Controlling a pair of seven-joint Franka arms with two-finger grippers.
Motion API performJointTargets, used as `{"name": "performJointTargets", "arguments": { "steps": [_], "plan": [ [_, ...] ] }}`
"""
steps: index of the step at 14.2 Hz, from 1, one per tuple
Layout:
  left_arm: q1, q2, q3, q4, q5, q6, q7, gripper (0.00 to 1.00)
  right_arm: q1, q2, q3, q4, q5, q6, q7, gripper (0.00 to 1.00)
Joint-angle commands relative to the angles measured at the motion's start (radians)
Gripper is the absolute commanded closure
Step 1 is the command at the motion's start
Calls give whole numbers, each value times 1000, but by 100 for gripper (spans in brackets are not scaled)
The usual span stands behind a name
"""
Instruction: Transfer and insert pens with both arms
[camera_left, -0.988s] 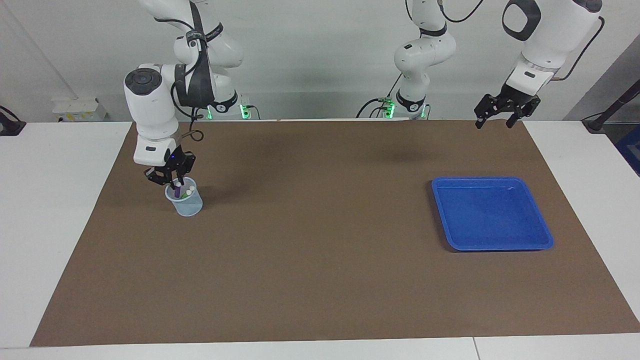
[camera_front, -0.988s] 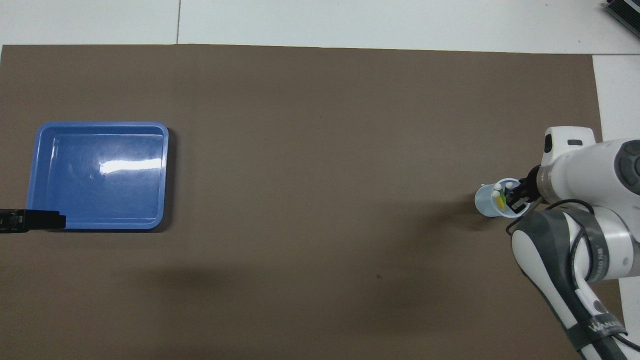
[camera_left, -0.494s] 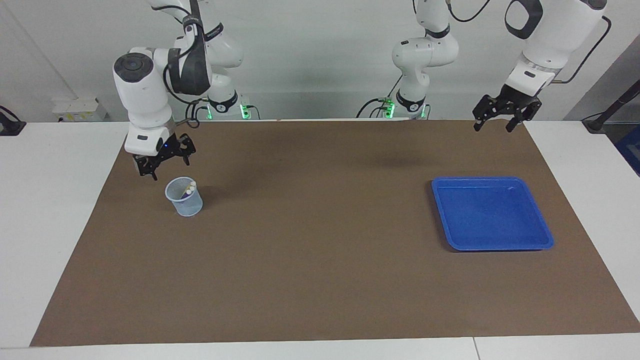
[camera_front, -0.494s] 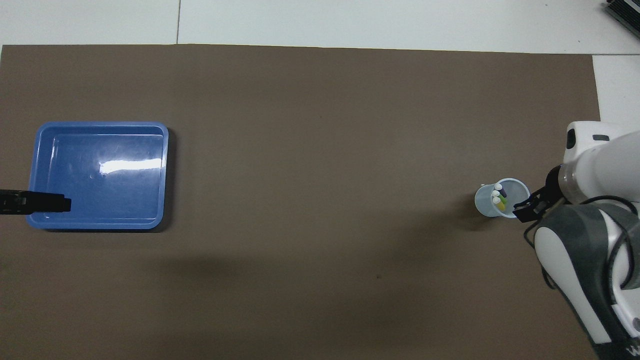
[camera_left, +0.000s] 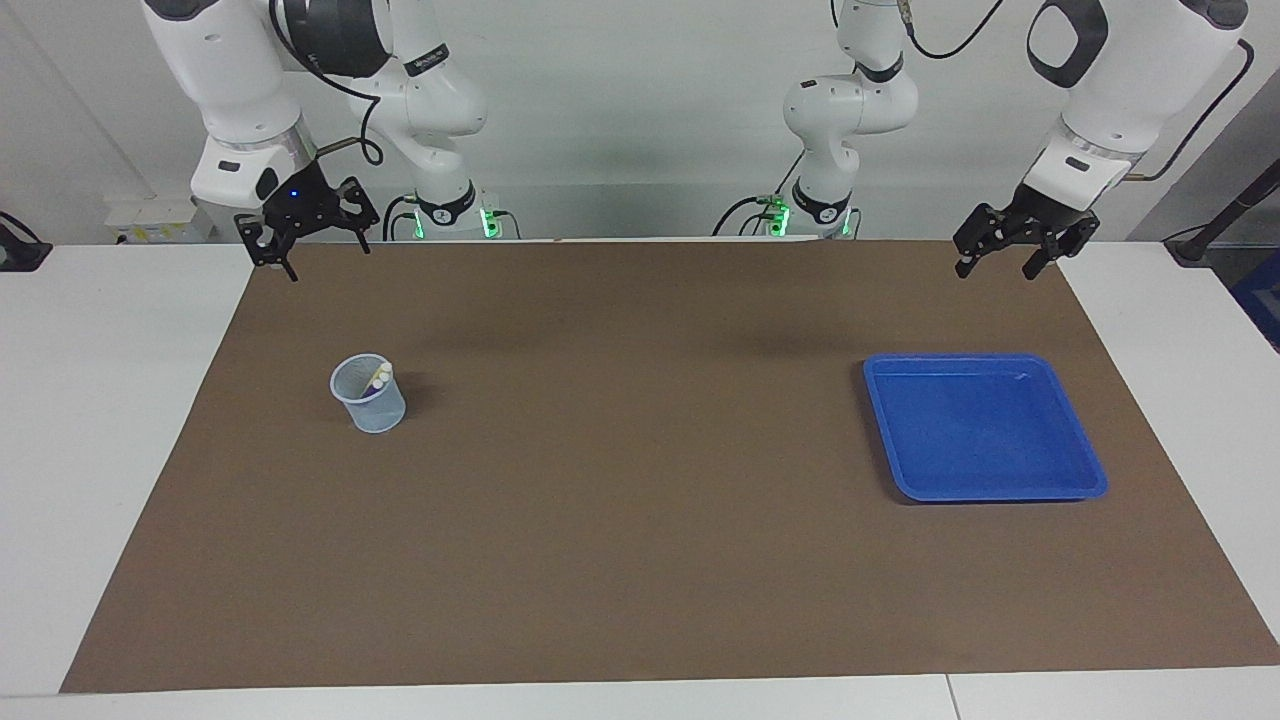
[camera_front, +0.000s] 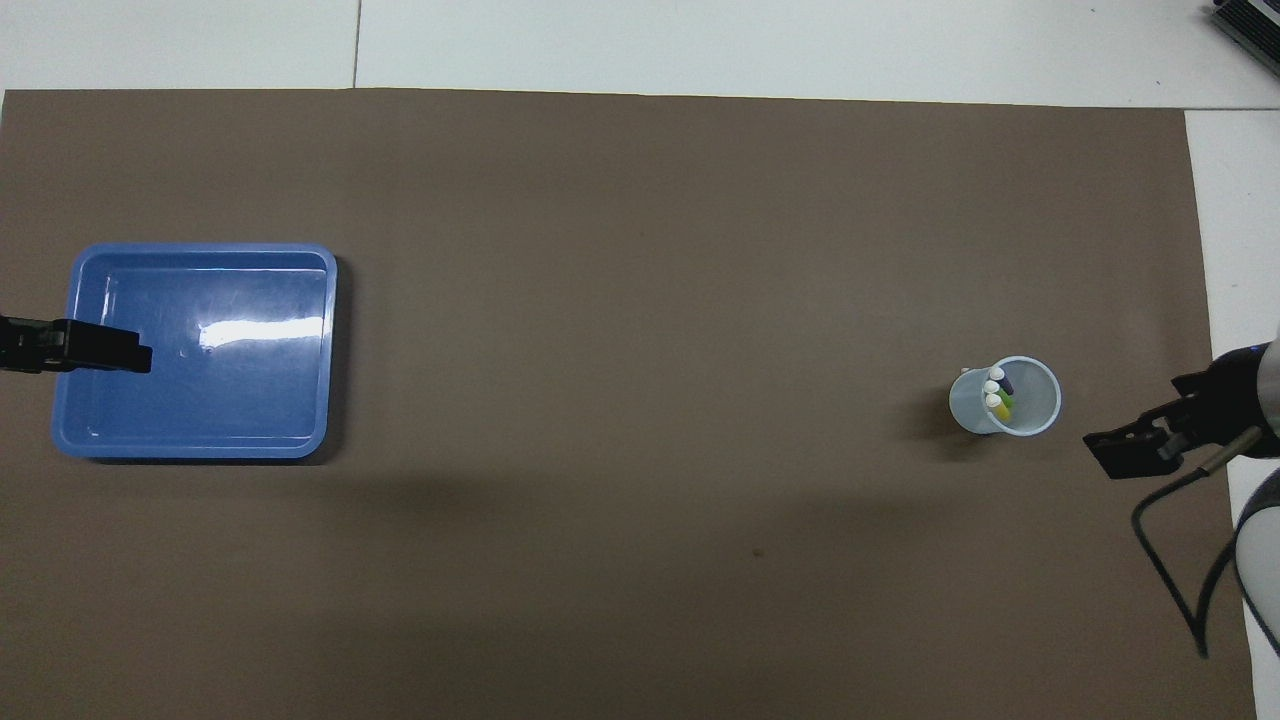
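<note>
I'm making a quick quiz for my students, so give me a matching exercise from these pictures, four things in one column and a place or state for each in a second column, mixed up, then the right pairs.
Things:
1. pens
2. blue tray
3. right gripper
4. left gripper

Places or states:
A. lies with nothing in it, toward the left arm's end
B. open, raised over the mat's edge at the right arm's end
C. stand in the clear cup
D. open, raised above the tray at the left arm's end

Pairs: 1-C, 2-A, 3-B, 4-D
</note>
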Motion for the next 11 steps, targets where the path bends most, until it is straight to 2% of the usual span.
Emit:
{"name": "performJointTargets", "arguments": {
  "steps": [1, 3, 5, 7, 8, 11],
  "plan": [
    [-30, 49, 14, 59, 31, 36, -22, 0, 18, 126, -4, 160, -1, -62, 65, 0],
    [-30, 70, 15, 111, 33, 36, -22, 0, 98, 202, -88, 269, -3, -89, 86, 0],
    [-46, 95, 14, 177, 77, -13, -22, 0, 199, 219, -174, 265, -3, -71, 161, 0],
    [-60, 93, 7, 178, 106, -41, -22, 0, 210, 205, -174, 185, 1, 38, 223, 0],
    [-60, 92, 3, 175, 106, -44, -22, 0, 212, 216, -174, 185, 1, 64, 226, 0],
    [-58, 84, -13, 159, 85, -47, -51, 0, 210, 213, -185, 187, -1, 23, 225, 0]
  ]
}}
